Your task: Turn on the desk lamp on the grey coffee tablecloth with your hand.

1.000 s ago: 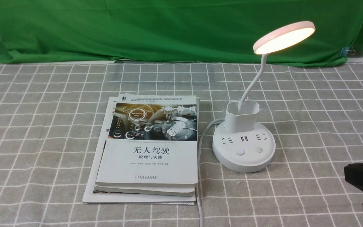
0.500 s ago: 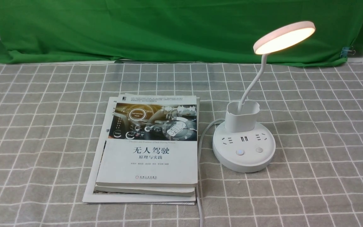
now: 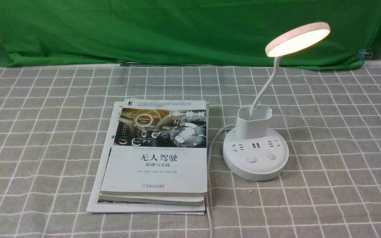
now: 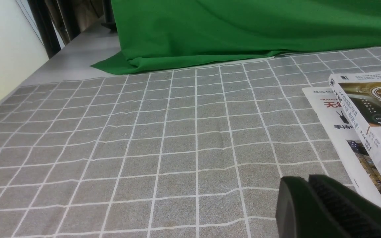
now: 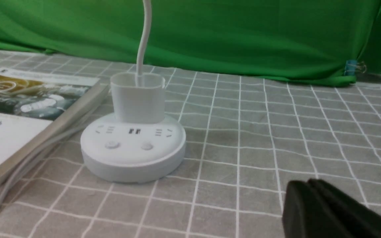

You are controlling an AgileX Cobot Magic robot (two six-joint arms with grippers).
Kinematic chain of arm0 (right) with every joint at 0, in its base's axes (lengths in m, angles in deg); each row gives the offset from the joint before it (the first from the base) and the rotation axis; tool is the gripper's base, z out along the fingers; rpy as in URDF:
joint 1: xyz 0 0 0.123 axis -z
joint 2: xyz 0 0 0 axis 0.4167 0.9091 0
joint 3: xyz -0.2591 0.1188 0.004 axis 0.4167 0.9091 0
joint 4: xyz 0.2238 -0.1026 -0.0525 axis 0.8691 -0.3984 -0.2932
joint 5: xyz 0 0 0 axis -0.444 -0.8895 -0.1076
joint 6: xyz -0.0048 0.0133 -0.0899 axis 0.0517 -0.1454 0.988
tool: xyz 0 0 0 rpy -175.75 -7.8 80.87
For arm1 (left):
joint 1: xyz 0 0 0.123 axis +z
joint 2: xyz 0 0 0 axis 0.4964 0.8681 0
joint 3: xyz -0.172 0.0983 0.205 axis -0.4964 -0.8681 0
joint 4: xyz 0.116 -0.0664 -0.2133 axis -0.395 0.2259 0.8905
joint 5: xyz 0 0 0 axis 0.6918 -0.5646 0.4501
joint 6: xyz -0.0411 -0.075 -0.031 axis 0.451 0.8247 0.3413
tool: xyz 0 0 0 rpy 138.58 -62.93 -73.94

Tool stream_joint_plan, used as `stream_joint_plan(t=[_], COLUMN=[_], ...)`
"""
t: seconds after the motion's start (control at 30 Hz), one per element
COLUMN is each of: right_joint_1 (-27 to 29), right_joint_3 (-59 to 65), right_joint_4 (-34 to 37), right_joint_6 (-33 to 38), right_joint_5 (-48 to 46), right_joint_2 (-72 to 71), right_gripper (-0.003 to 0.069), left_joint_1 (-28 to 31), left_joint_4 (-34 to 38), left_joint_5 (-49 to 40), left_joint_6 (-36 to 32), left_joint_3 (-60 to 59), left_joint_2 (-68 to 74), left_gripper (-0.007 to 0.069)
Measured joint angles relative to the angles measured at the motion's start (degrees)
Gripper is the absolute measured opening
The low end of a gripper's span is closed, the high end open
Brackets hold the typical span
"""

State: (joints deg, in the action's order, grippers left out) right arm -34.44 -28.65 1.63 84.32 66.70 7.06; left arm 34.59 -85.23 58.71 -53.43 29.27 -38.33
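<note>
The white plastic disc-headed desk lamp (image 3: pixel 253 123) glows (job apparently done), well ahead of the right claw (image 5: pixel 306 185), its fingers (image 5: pixel 326 205) pressed together; back it away clear of the buttons (image 5: pixel 112 144)

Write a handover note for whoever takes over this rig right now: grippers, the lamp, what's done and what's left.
Left gripper: shut, empty, above the grey coffee tablecloth near the books.
Right gripper: shut, empty, short of the desk lamp, not touching it.
The lamp stands on the cloth to the right of the books, and its head is glowing.
Done: the lamp is on.
Left: nothing that shows; neither arm appears in the front view.
</note>
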Motion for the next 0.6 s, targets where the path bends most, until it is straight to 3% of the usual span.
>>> stream_joint_plan(t=[0.6], right_joint_1=[0.0], right_joint_3=[0.0], right_joint_4=[-0.1], right_joint_6=[0.1], right_joint_5=[-1.7], right_joint_2=[0.0], right_gripper=[0.0054], left_joint_1=[0.0], left_joint_4=[0.0], left_joint_5=[0.0], left_joint_6=[0.0], left_joint_3=[0.0], left_joint_2=[0.0], left_gripper=[0.0019])
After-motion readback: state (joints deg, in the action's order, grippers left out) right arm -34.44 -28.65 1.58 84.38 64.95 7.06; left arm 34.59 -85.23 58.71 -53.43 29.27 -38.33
